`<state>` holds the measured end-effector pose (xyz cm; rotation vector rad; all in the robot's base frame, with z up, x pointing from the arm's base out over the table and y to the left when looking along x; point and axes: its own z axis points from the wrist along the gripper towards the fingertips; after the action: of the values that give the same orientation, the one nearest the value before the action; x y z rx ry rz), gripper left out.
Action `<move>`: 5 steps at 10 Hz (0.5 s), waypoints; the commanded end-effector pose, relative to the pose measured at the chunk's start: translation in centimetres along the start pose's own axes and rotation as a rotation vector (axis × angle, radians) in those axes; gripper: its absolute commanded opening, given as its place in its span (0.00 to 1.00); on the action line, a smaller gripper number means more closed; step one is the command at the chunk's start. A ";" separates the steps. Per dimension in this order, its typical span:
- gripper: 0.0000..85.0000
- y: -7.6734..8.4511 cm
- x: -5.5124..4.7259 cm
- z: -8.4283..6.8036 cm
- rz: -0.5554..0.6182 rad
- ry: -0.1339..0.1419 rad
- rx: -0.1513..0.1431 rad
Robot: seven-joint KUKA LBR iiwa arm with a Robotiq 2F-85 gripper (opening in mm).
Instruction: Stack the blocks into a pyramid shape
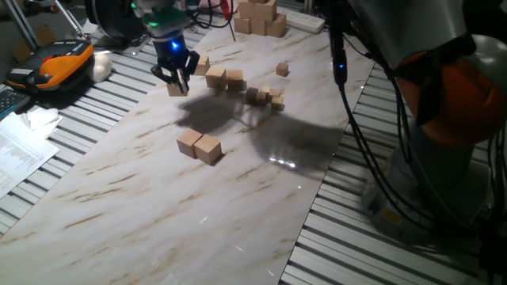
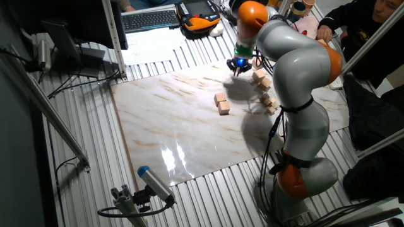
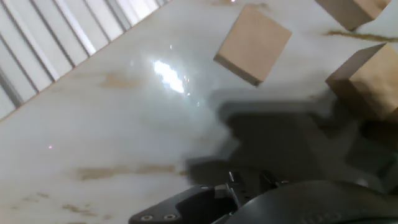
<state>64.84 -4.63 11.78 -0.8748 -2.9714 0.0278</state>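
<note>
1. Many blocks are showing on the marble tabletop (image 1: 119,206), some of them stacked.
2. Two blocks (image 1: 188,142) (image 1: 208,149) are lying side by side, touching, near the middle of the tabletop, well apart from the gripper (image 1: 176,77).
3. Three blocks (image 1: 202,65) (image 1: 215,77) (image 1: 234,79) are sitting in a loose row towards the far edge, just beside the gripper.
4. Another block (image 1: 177,89) is sitting directly under the fingertips in one fixed view. In the hand view a block (image 3: 252,43) is resting flat on the tabletop ahead of the hand, not between the fingers.
5. The fingers are appearing slightly parted in one fixed view. They are not gripping anything, as the hand view is showing nothing between them.
6. A cluster of small cubes (image 1: 265,96), too tight to count, is lying beyond the row, with one lone cube (image 1: 282,70) further towards the far edge.
7. One pile of larger pale blocks (image 1: 257,17) is standing at the far edge.
</note>
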 end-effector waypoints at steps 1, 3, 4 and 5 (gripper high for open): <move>0.40 -0.1 -1.2 -0.1 0.015 -0.003 -0.001; 0.40 -0.5 -3.5 -0.3 0.040 0.002 -0.014; 0.40 -0.5 -4.3 -0.5 0.055 0.003 -0.016; 0.40 -0.5 -4.8 -0.6 0.077 -0.002 -0.011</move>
<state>68.73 -7.69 12.17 -0.9946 -2.9397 0.0176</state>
